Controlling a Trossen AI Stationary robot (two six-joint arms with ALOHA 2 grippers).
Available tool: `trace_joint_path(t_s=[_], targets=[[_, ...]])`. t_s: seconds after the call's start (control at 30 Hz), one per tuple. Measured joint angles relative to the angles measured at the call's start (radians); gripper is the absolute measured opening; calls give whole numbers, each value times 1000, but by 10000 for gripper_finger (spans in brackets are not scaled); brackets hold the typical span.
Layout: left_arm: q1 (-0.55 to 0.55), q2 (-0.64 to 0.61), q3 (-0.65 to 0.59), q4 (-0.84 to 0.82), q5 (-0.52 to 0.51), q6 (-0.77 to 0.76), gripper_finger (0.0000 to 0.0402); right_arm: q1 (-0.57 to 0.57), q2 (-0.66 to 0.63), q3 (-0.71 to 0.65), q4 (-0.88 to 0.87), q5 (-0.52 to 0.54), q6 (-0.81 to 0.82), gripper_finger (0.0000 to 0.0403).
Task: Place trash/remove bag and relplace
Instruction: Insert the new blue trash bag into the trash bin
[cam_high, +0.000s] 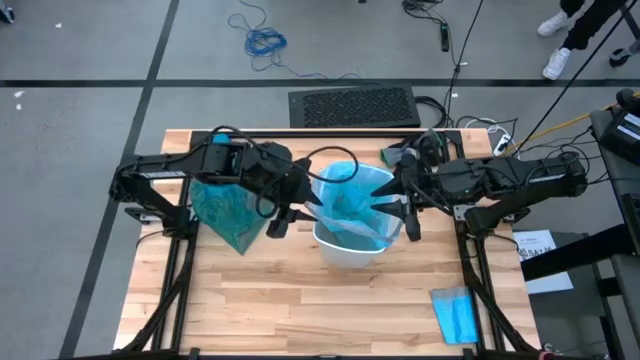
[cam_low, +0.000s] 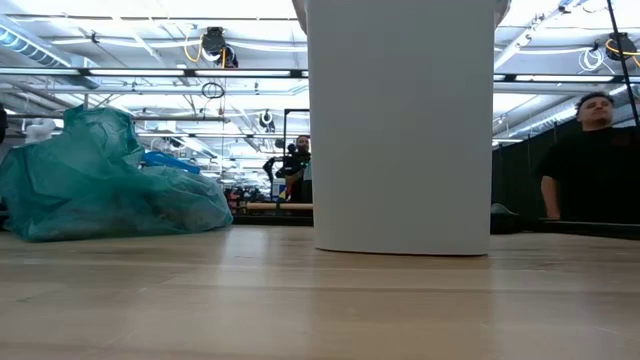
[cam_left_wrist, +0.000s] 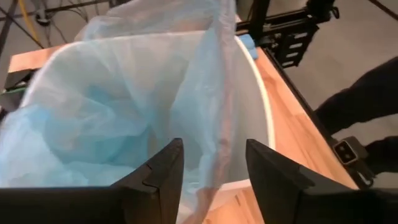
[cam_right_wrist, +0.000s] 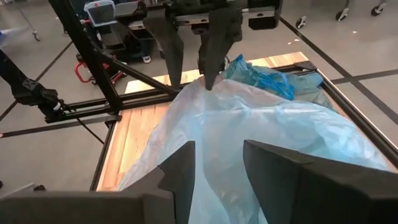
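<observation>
A white bin (cam_high: 350, 250) stands mid-table, lined with a pale sky-blue plastic bag (cam_high: 350, 195). The teal-green bag (cam_high: 225, 212) lies bulging on the table to the bin's left, and also shows in the low view (cam_low: 100, 190). No loose trash shows. My left gripper (cam_high: 300, 208) is open at the bin's left rim, its fingers on either side of a raised fold of the pale bag (cam_left_wrist: 217, 124). My right gripper (cam_high: 398, 210) is open at the bin's right rim, above the pale plastic (cam_right_wrist: 249, 124). My left gripper comes slanting down from the table's left. The raised fold of the pale bag's rim (cam_left_wrist: 219, 149) runs between its open fingers. In the right wrist view, one fingertip (cam_right_wrist: 210, 78) meets the peak of the plastic (cam_right_wrist: 205, 93). The bag stays in the bin. Whether my right gripper touches the plastic, I cannot tell.
A small flat folded blue sheet (cam_high: 455, 315) lies near the table's front right corner. A black mat (cam_high: 352, 105) lies beyond the far edge. A person (cam_low: 590, 160) shows behind the table on the right. Bare wood (cam_high: 300, 310) lies in front of the bin.
</observation>
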Motion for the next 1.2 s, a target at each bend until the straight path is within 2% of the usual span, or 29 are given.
trace_joint_path(t_s=[0.13, 0.3, 0.47, 0.63, 0.77, 0.9, 1.2], targets=[[-26, 7, -1, 6, 22, -7, 130, 0, 0, 0, -9, 1, 12, 118], [-54, 3, -1, 21, 30, -34, 22, 0, 0, -1, -32, 3, 19, 100], [-60, 16, -1, 14, 27, -101, 2, 0, 0, -1, -41, 3, 19, 82], [-75, 16, -1, 98, -43, -123, 2, 0, -8, -1, -44, 0, 10, 74], [-82, -5, 0, 144, -59, -122, 20, 5, -43, -1, -48, -3, -10, 79], [-76, -3, -1, 129, -60, -194, 60, 5, -88, -1, -72, -5, -16, 89], [-74, 4, -1, 85, -123, -227, 155, 5, -149, -1, -142, -35, 14, 106]])
